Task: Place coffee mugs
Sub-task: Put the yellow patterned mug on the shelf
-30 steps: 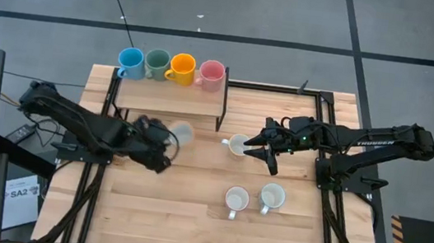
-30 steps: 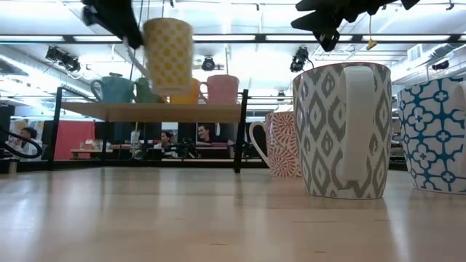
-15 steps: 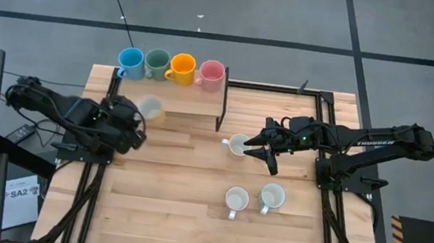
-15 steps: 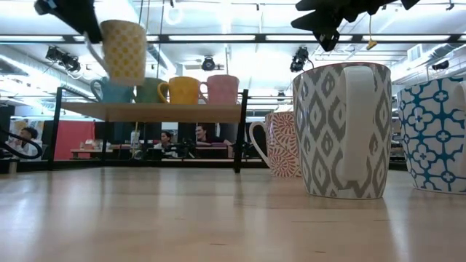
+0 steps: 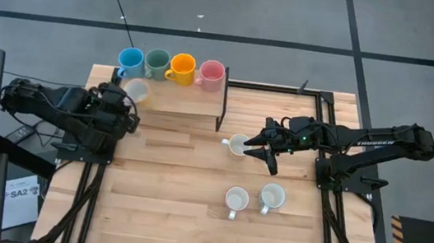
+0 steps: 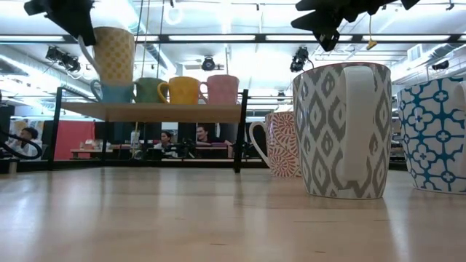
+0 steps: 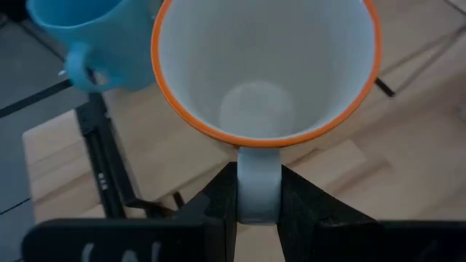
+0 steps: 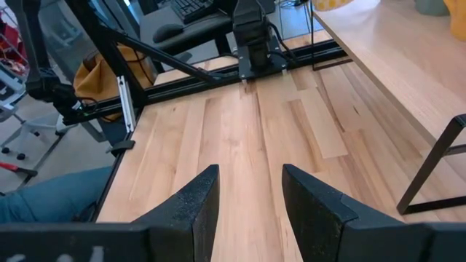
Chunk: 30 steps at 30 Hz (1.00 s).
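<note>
A: Step? Left gripper [image 7: 258,191] clamps the handle of the yellow-checked, orange-rimmed ceramic mug [image 6: 114,54], held above the wooden shelf [image 6: 149,110], just beside the blue mug [image 7: 109,36].

B: Next, lower it. Right gripper [image 5: 256,153] idles, fingers apart, over a white mug [image 5: 237,146].

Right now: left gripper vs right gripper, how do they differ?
The left gripper is shut on the yellow-patterned mug's handle, holding it above the shelf by the blue mug. The right gripper is open and empty, above the red-patterned mug. Both are off the table.
</note>
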Available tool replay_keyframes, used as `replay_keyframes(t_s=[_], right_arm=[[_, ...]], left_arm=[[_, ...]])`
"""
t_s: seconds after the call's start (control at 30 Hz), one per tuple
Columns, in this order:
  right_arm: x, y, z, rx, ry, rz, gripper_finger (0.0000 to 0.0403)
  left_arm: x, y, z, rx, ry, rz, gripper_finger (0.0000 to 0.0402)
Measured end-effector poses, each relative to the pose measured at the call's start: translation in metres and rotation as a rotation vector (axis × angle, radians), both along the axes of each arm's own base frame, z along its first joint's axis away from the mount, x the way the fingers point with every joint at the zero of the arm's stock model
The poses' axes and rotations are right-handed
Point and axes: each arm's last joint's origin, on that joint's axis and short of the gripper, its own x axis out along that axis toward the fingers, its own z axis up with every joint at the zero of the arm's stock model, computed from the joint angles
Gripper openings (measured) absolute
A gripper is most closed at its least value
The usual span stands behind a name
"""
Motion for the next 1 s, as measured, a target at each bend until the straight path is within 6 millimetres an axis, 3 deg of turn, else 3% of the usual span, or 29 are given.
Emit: replay_keyframes(t_s=[0.53, 1.0], right_arm=[[0.000, 0.000, 0.000, 0.000, 0.000, 0.000, 0.0156], [0.000, 0.000, 0.000, -0.024, -0.003, 0.008, 0.0156]], left_arm=[[-0.006, 0.040, -0.002, -0.052, 0.170, 0.151, 0.0075], [-0.004, 0.055, -0.002, -0.128, 0.094, 0.251, 0.0075]])
